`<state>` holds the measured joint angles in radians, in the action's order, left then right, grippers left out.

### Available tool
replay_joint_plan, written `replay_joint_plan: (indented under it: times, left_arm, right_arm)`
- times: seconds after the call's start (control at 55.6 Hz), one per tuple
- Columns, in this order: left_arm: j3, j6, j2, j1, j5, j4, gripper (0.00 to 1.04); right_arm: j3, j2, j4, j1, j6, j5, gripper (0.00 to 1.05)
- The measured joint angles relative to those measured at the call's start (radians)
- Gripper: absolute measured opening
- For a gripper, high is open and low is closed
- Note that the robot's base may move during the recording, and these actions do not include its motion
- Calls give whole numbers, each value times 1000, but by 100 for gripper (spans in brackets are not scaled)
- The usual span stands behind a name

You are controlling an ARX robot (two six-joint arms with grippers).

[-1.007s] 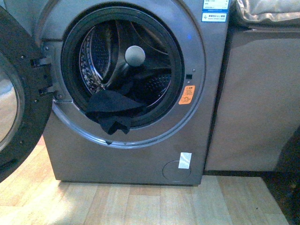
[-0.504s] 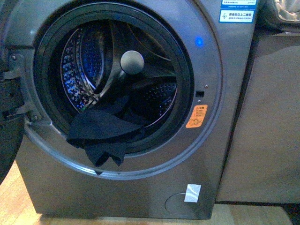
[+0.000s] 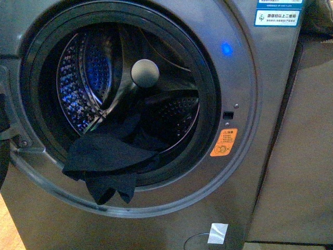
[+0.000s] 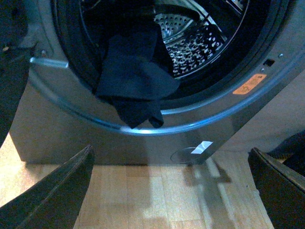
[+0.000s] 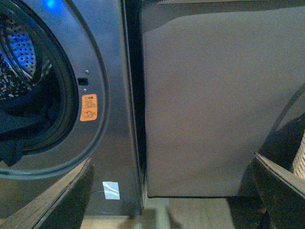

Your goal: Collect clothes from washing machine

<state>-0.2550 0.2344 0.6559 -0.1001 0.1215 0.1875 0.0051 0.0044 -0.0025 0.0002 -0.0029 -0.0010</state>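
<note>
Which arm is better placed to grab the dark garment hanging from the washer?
Left, likely: its open fingers frame the dark garment draped over the washing machine rim; the right wrist mainly faces the cabinet.

The left end effector point(image 4: 170, 150) shows as two broad, flat, near-black fingers point(image 4: 52, 195), matte, each tapering to a wedge with a thin paler line along its edge. The right end effector point(image 5: 172, 157) has the same dark wedge-shaped fingers point(image 5: 281, 191); the one in front of the washing machine point(image 5: 114, 95) looks brownish on its face.
</note>
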Motion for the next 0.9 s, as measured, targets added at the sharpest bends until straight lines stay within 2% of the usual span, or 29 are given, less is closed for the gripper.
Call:
replay_joint_plan:
  times: [0.108, 0.288, 0.648, 0.899]
  left_arm:
    - [-103, -31, 234, -42, -22, 115, 98]
    - [-257, -66, 544, -83, -51, 197, 98]
    - [-537, -138, 951, -146, -90, 240, 98]
    - [-729, -191, 1164, -140, -113, 209, 98]
  right_arm:
    - [0, 0, 0, 0, 0, 0, 97]
    - [0, 0, 0, 0, 0, 0, 97]
    - [0, 0, 0, 0, 0, 0, 97]
    - [0, 0, 0, 0, 0, 0, 97]
